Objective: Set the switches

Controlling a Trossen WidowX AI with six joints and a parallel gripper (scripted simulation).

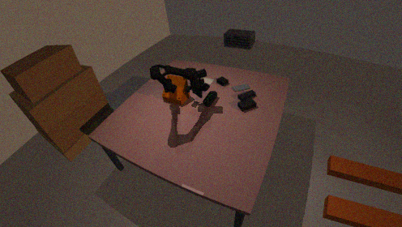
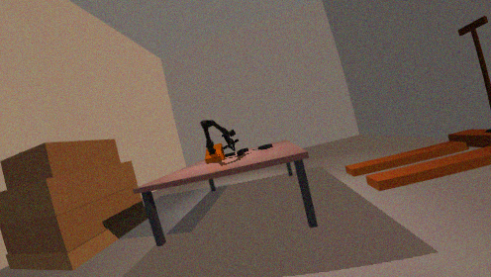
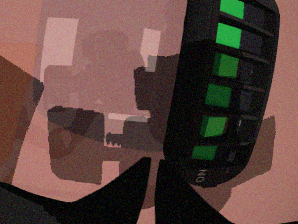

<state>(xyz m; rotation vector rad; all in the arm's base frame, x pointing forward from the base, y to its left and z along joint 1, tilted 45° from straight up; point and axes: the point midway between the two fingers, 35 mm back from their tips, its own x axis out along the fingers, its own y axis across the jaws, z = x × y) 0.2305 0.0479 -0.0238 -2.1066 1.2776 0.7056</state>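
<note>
The dark grey controller unit (image 1: pixel 210 99) (image 2: pixel 243 152) (image 3: pixel 192 75) sits on the pink bench top, its switch face up. In the wrist view it stands at the right, its six rockers in a column with green ends left and dark ends right; the ON mark is at the near end. The two farthest green ends look brightest, but the tilt of each rocker is hard to tell. The label underneath is hidden. My gripper (image 1: pixel 198 96) (image 2: pixel 235 148) (image 3: pixel 153 165) is shut and empty, its tips just left of the unit's near end in the wrist view; contact is not clear.
Dark modules (image 1: pixel 247 104) (image 1: pixel 222 81) and a pale flat plate (image 1: pixel 241 87) lie on the bench (image 1: pixel 219 150) (image 2: pixel 193 179) beyond the unit. The orange arm base (image 1: pixel 175 92) (image 2: pixel 215 153) stands left of the unit. Arm shadows cross the bench.
</note>
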